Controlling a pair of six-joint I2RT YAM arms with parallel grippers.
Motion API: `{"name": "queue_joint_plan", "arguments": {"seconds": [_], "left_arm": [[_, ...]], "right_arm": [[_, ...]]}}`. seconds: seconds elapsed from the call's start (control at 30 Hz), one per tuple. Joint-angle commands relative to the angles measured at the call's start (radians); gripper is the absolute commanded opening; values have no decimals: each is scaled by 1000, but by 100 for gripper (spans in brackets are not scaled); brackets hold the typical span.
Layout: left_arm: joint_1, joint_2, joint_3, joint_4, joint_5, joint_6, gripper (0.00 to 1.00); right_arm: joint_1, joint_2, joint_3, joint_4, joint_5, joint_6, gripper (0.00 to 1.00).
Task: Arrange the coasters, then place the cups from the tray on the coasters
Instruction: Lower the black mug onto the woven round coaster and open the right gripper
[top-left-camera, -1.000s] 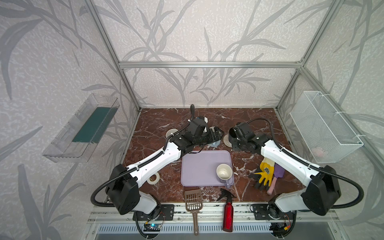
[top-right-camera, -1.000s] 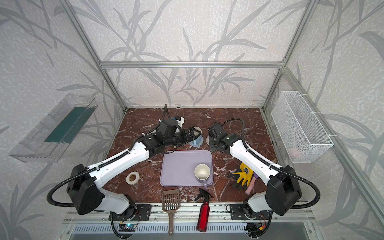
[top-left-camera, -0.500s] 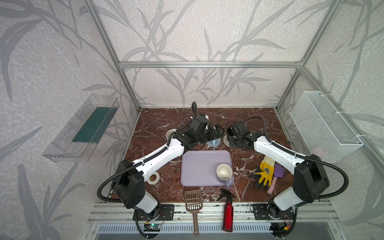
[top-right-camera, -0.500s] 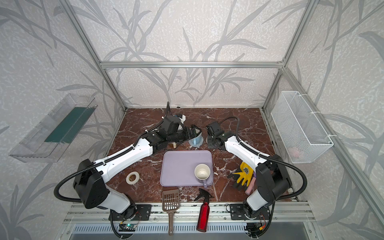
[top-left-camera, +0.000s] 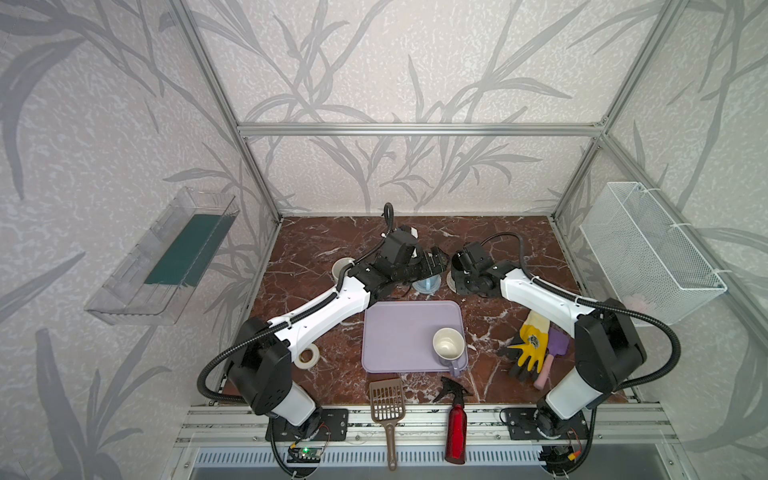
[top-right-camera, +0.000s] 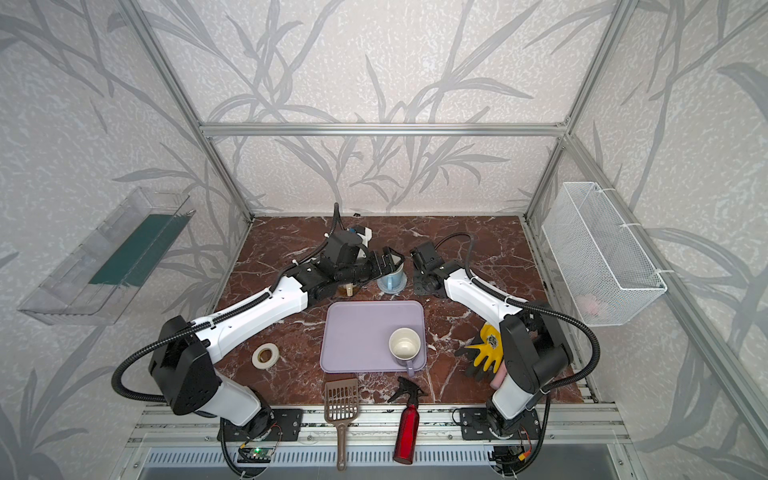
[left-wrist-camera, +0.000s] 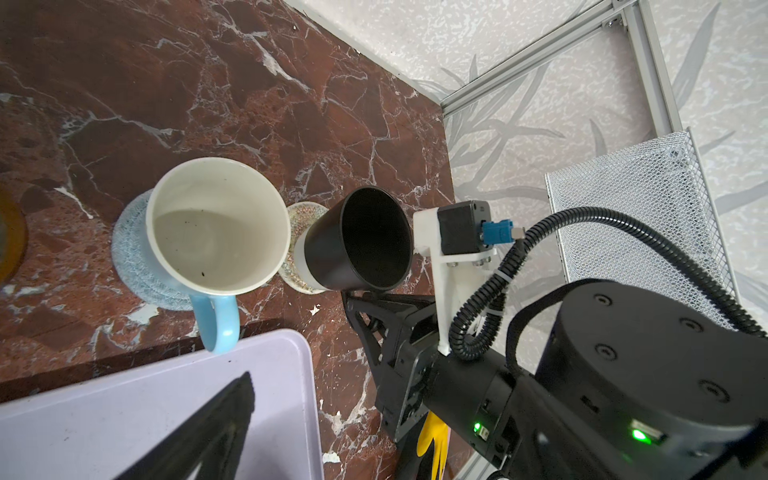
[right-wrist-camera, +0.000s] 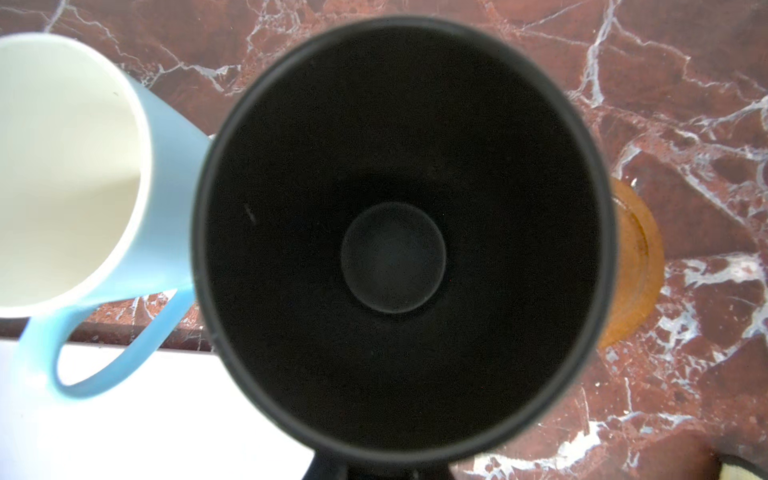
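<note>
Pale wallpaper walls (top-left-camera: 374, 62) with grey leaf shapes and aluminium struts (top-left-camera: 415, 129) enclose a red-brown marble bench (top-left-camera: 316, 241); clear plastic shelf (top-left-camera: 162, 266) at left, white wire basket (top-left-camera: 648, 249) at right.

Bright, even, soft-shadowed light; right wrist view blurs the near black cup (right-wrist-camera: 395, 249).

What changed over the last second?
The right tool, shut on the black cup, nudged it slightly toward the light blue cup, over the cream coaster, its elbow swinging inward. The open left tool edged slightly farther out. That cup, its blue coaster, the tray and the lavender cup stayed put.
</note>
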Motion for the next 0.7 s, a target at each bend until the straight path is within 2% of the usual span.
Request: {"name": "queue_joint_plan", "arguments": {"seconds": [0.0, 0.67], "left_arm": [[-5, 13, -12, 27, 3, -6, 99], [-7, -2, -63, 76, 2, -28, 99]], "right_arm": [[-8, -11, 19, 82, 39, -8, 0], [-22, 5, -71, 122, -12, 26, 0]]}}
